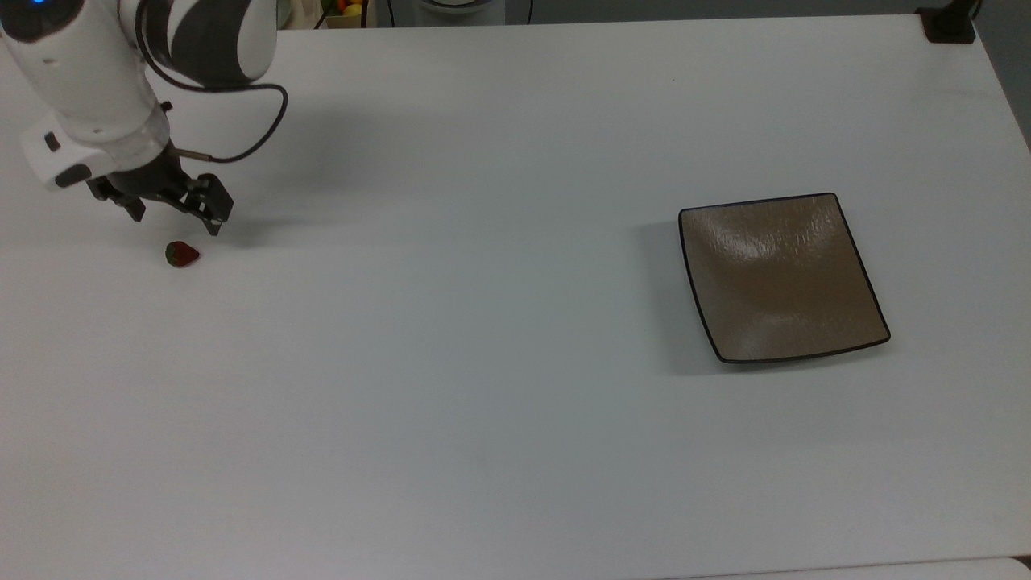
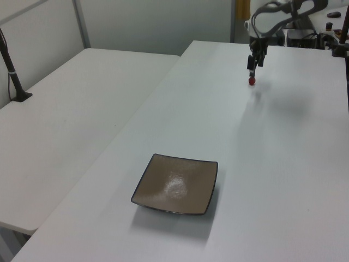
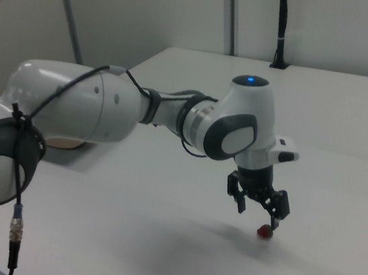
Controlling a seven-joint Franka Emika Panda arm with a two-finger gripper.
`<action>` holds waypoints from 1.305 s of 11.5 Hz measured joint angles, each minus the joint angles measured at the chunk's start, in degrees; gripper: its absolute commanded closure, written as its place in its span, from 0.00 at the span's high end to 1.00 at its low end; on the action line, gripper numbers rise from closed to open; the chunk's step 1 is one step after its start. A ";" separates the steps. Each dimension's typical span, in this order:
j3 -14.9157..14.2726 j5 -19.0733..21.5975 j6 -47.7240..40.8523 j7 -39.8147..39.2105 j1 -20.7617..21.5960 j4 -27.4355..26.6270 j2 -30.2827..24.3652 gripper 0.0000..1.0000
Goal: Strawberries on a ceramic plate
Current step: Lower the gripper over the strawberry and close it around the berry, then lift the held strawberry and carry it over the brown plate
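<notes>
White and wide, the surface (image 1: 483, 403) filled most of the room, and a second white table (image 2: 82, 109) stood beside it on the left view's left.

At the top view's far left, the white robot arm (image 1: 89, 72) reached down over the surface. Its black claw (image 1: 175, 216) hung low, just above the surface, with its two fingers spread apart and nothing between them. One finger (image 1: 214, 219) pointed down on the top view's right side of the claw. A thin black cable (image 1: 266, 129) looped from the arm to the claw.

Just below the claw in the top view lay the strawberry (image 1: 182, 254), small and dark red with a green cap. It sat on the bare surface, near the claw but not touching it. In the right view the strawberry (image 3: 264, 231) rested right under the spread claw (image 3: 258, 212). In the left view the claw (image 2: 252, 66) hung just over the little red strawberry (image 2: 251, 81) at the far end of the surface.

Far over on the top view's right sat the ceramic plate (image 1: 781, 278), square, brown and shiny, with a thin dark rim. It was well apart from the strawberry. In the left view the ceramic plate (image 2: 175, 184) sat close to the camera.
</notes>
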 measured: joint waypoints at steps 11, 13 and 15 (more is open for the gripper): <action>0.10 -0.60 7.62 0.00 -0.07 0.86 5.11 0.22; 0.19 -0.59 6.86 0.00 0.01 1.63 4.21 0.22; 0.87 -0.59 3.73 0.00 0.33 2.16 0.91 0.22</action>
